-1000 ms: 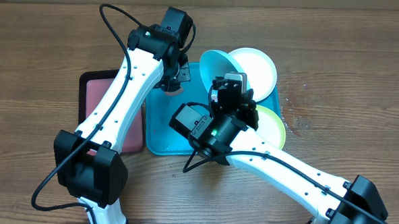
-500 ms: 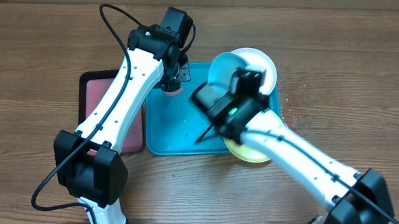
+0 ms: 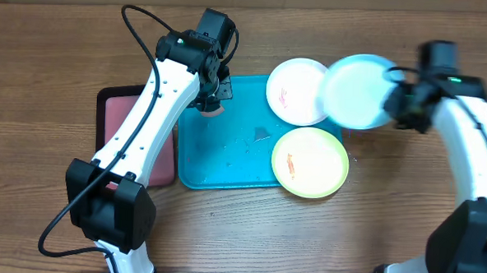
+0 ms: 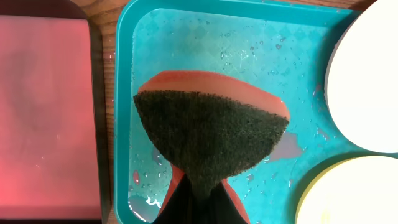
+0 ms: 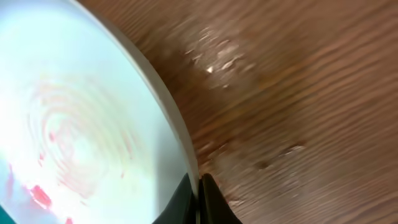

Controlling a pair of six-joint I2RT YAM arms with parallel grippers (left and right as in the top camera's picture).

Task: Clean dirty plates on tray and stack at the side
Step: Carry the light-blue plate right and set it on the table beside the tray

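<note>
Right tool (image 5: 198,188) clamps light blue plate (image 3: 357,90) by rim, right of tray (image 3: 226,164). Left tool (image 4: 194,202) pinches sponge (image 4: 211,130) over tray. White plate (image 3: 293,91), yellow plate (image 3: 310,162) overlap tray's right edge.

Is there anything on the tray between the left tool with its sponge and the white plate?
Nothing visible stands in the way. Between the left tool, shut on the sponge, and the white plate lies only the wet, bare floor of the tray.
</note>
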